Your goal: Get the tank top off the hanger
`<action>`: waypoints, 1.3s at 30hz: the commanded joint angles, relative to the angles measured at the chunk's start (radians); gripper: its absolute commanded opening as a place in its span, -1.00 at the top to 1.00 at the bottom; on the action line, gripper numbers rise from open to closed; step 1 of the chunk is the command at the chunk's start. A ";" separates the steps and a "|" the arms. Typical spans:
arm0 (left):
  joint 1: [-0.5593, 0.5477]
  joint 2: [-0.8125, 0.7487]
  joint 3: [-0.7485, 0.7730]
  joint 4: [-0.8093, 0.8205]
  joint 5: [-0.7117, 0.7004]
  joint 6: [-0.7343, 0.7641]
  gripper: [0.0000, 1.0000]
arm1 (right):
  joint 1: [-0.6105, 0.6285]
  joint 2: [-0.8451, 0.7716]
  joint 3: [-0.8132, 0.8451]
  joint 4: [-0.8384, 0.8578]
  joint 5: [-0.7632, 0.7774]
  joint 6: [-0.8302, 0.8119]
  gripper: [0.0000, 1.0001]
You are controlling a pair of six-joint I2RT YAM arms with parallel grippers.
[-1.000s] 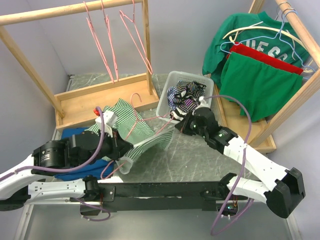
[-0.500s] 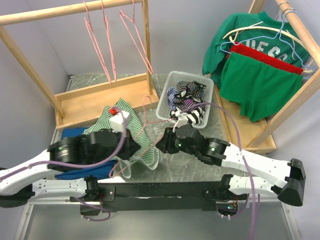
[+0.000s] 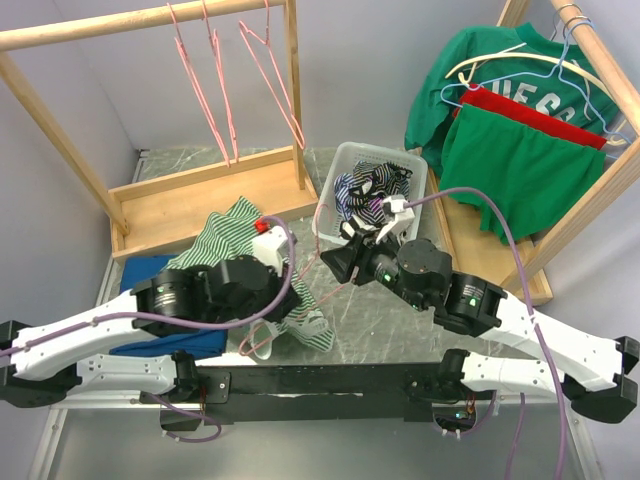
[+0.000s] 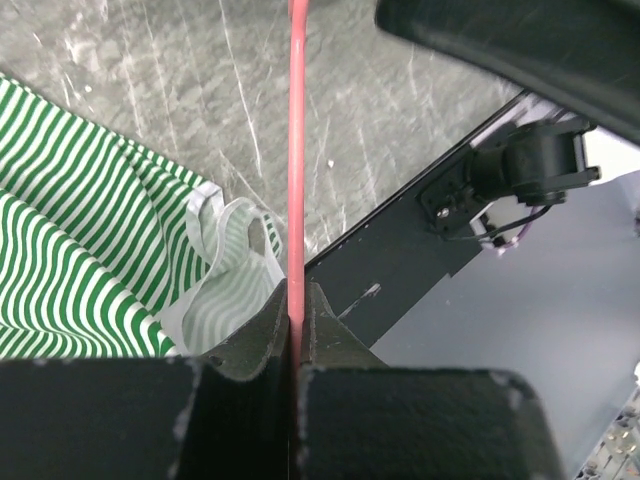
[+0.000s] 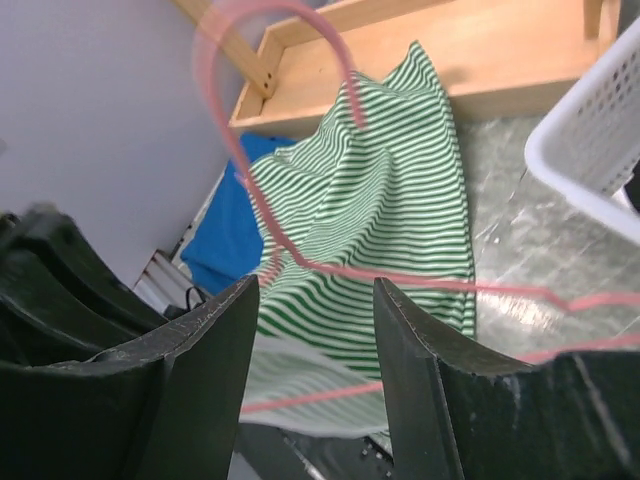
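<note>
The green-and-white striped tank top [image 3: 232, 232] lies crumpled on the grey marbled table [image 3: 400, 330]. It runs from the front edge of the wooden rack base [image 3: 190, 195] down toward the near edge, and its left side lies over a blue cloth [image 3: 150, 268]. One white-edged strap loop [image 4: 232, 235] rests on the tabletop just beside the pink wire hanger [image 4: 297, 150]. I cannot tell from here whether any strap is threaded on the wire.

The left gripper [image 4: 297, 295] sits right over the near end of the shirt. Its fingers [image 4: 265, 320] are pinched tight on the hanger's straight wire, with no gap showing. It holds only the wire, and the striped cloth lies below and to one side of it.

The right gripper [image 5: 317, 285] is just beside it, toward the white plastic basket [image 3: 335, 165], which holds a jumble of black-and-white patterned clothes. Its jaws stand apart with nothing clamped between them. Through the gap in the wrist view you see the hanger's hook curling upward and a thin run of wire crossing in front of the shirt (the hook looks blurred there). The shirt itself is well beyond those fingertips, lying crumpled.

Bare pink hangers [image 3: 215, 90] dangle from the rail behind. On the right rack hang a green sweatshirt [image 3: 480, 60] and other green and red garments.
</note>
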 commanded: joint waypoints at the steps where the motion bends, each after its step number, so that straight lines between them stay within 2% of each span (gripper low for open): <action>1: -0.004 0.028 0.009 0.056 0.038 0.020 0.98 | 0.005 0.044 0.083 0.040 0.045 -0.088 -0.14; 8: -0.003 0.011 0.005 0.093 0.058 0.031 0.98 | 0.006 0.104 0.108 0.050 0.048 -0.092 -0.06; 11: -0.004 0.000 0.003 0.093 0.068 0.031 0.98 | 0.005 0.109 0.103 0.045 0.050 -0.098 0.07; 12: -0.004 -0.004 -0.001 0.098 0.071 0.033 0.98 | 0.006 0.102 0.087 0.066 0.047 -0.103 0.30; 15: -0.003 -0.017 -0.012 0.099 0.065 0.028 0.98 | 0.006 0.081 0.073 0.074 0.079 -0.096 0.73; 18: -0.003 -0.023 -0.020 0.096 0.043 0.020 0.97 | 0.005 0.064 0.071 0.083 0.099 -0.099 1.00; 19: -0.004 -0.024 -0.020 0.096 0.031 0.014 0.91 | 0.005 0.058 0.071 0.083 0.110 -0.100 1.00; 20: -0.003 -0.024 -0.017 0.086 0.016 0.007 0.56 | 0.005 0.058 0.074 0.082 0.125 -0.103 1.00; 22: -0.004 -0.024 -0.006 0.078 -0.027 0.005 0.12 | 0.006 0.067 0.091 0.047 0.172 -0.100 1.00; 23: -0.004 -0.024 0.002 0.069 -0.043 0.007 -0.36 | 0.005 0.085 0.102 0.028 0.191 -0.093 1.00; 26: -0.004 -0.030 0.044 0.026 -0.180 -0.016 -0.86 | 0.008 0.130 0.148 -0.056 0.287 -0.060 1.00; 29: -0.004 -0.050 0.095 -0.017 -0.342 -0.065 -0.99 | 0.008 0.182 0.197 -0.147 0.395 -0.014 1.00; 31: -0.004 -0.078 0.114 -0.036 -0.421 -0.087 -0.99 | 0.006 0.211 0.226 -0.214 0.439 0.030 1.00; 36: -0.004 -0.116 0.115 -0.069 -0.475 -0.130 -0.99 | 0.006 0.325 0.350 -0.402 0.580 0.153 1.00; 39: -0.004 -0.104 0.095 -0.073 -0.430 -0.145 -0.86 | 0.005 0.368 0.402 -0.479 0.631 0.234 1.00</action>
